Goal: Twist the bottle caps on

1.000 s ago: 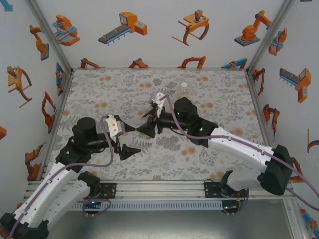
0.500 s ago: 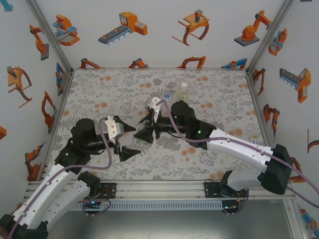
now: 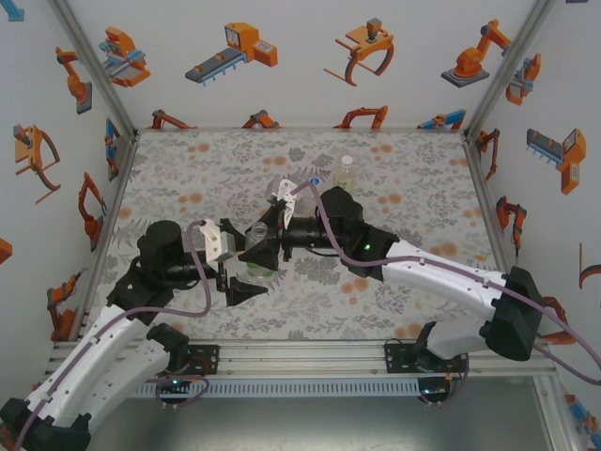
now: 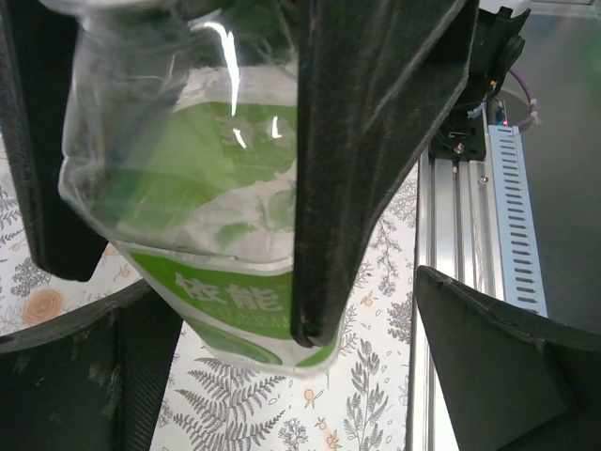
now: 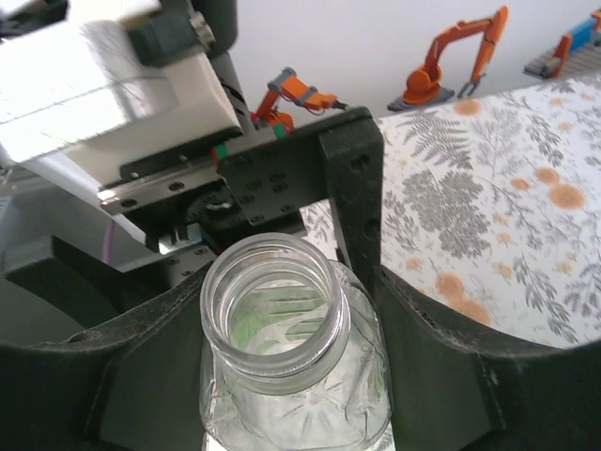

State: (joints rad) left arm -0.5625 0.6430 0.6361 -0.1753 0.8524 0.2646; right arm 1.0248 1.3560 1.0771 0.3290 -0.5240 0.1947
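Near-left of the pale yellow bottle [image 3: 346,170], the green-labelled bottle [image 4: 188,188] is clamped in the right tool [image 5: 282,362], neck open, uncapped. Left tool [image 3: 241,263] is spread wide, straddling it, not gripping. Risk: if the left closes off-centre, the soft wall may buckle or the bottle twist. A mistimed release during handover could drop it.

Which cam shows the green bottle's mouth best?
Right wrist: it looks down on the green bottle, uncapped rim whole and close. Top external has it small, mouth a tiny ring. Left wrist gets the labelled body up close, mouth out of frame.
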